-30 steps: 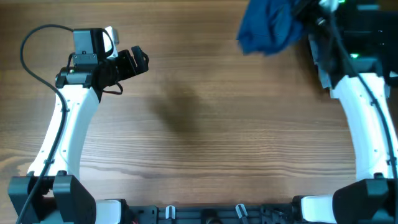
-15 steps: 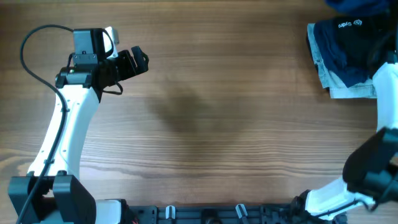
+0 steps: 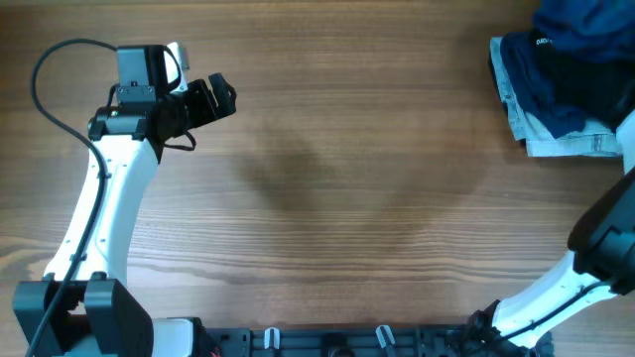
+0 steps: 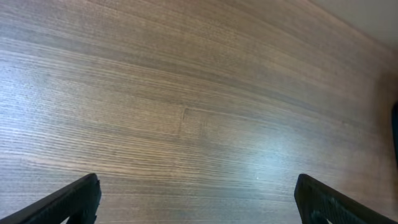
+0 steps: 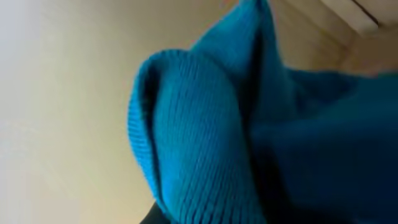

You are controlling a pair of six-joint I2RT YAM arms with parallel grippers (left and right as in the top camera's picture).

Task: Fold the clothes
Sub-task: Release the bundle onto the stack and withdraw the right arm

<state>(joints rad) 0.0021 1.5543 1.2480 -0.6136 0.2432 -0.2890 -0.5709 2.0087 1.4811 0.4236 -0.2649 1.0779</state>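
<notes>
The mid-blue garment (image 3: 587, 24) hangs bunched at the far right top corner of the overhead view, above the clothes pile. It fills the right wrist view (image 5: 205, 124) up close, ribbed edge towards the camera, and hides my right gripper's fingers. The right gripper seems shut on it and holds it up in the air. Only the right arm (image 3: 605, 233) shows at the right edge. My left gripper (image 3: 220, 97) is open and empty at the far left over bare wood, jaws wide apart in the left wrist view (image 4: 196, 199).
A dark navy garment with a white logo (image 3: 556, 74) lies on a pale denim piece (image 3: 556, 144) at the table's far right. The wooden table (image 3: 327, 198) spans the view. A beige wall shows behind the cloth in the right wrist view.
The right arm swung the blue garment from the top middle-right off to the far right corner, uncovering the navy and denim pile. The left arm has not moved.
</notes>
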